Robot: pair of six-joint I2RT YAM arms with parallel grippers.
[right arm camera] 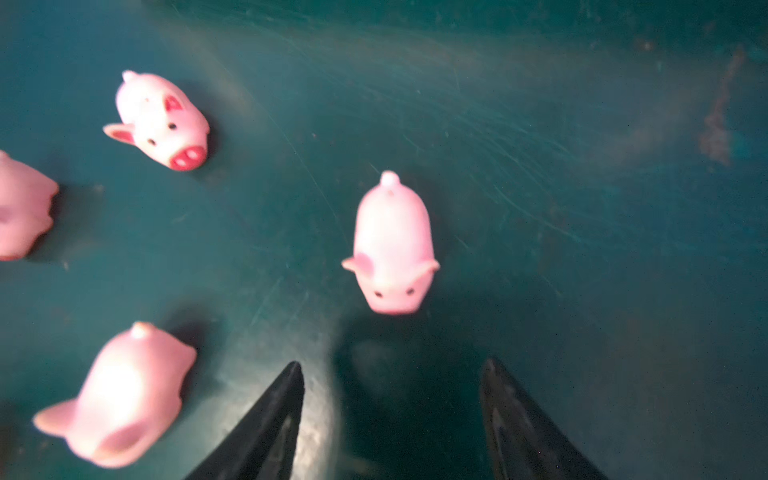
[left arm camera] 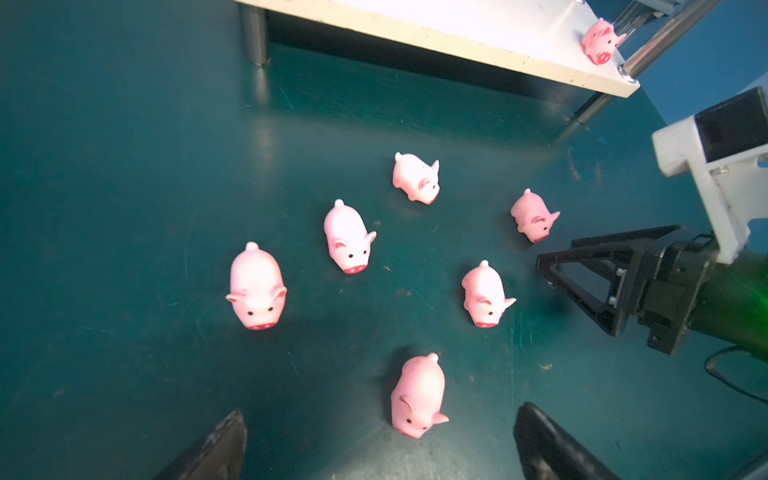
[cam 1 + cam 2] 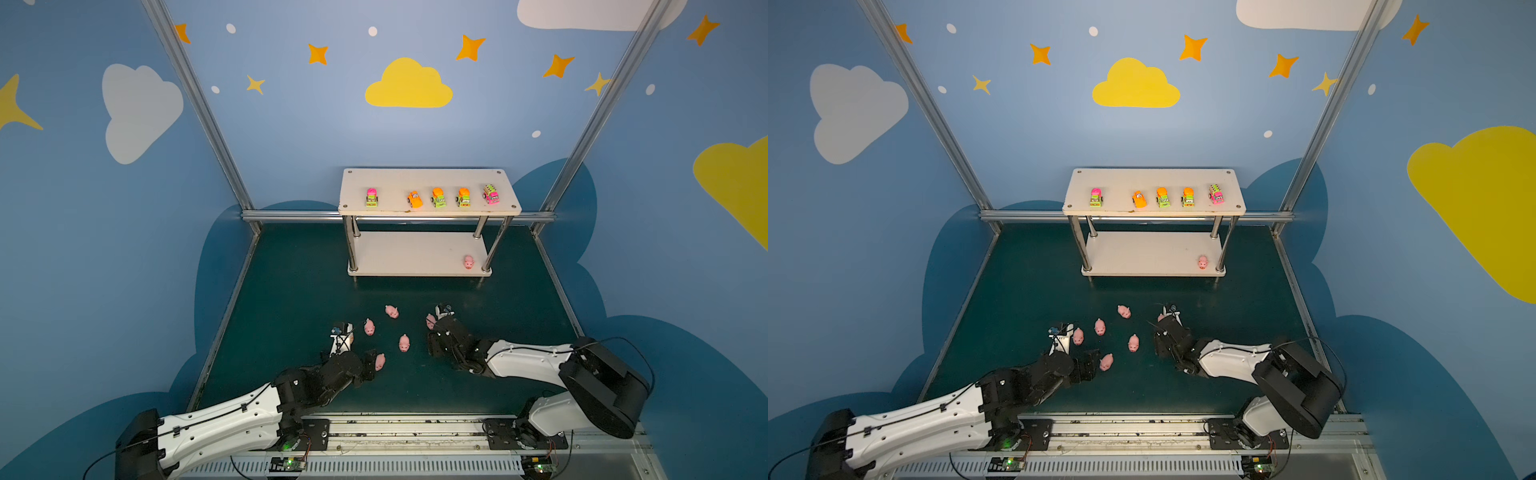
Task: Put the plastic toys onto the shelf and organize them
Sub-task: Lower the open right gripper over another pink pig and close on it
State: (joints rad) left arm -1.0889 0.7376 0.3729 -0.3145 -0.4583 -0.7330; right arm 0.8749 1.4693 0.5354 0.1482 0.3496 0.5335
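The white two-tier shelf (image 3: 428,180) stands at the back of the green mat. Several bright toy vehicles (image 3: 438,197) line its top board, and one pink pig (image 3: 468,262) stands on the lower board by the right front leg. Several more pigs lie scattered on the mat (image 2: 349,237). My left gripper (image 2: 382,417) is open low over the mat, with a pig (image 2: 417,395) lying ahead of its fingertips, untouched. My right gripper (image 1: 392,363) is open and empty, and another pig (image 1: 390,249) lies just ahead of its tips.
Chrome legs (image 3: 352,249) bound the shelf's lower board at the corners. Aluminium posts (image 3: 199,108) and a back rail (image 3: 291,216) frame the mat against the blue walls. The arms' base rail (image 3: 415,428) runs along the front edge. The two grippers flank the pig cluster.
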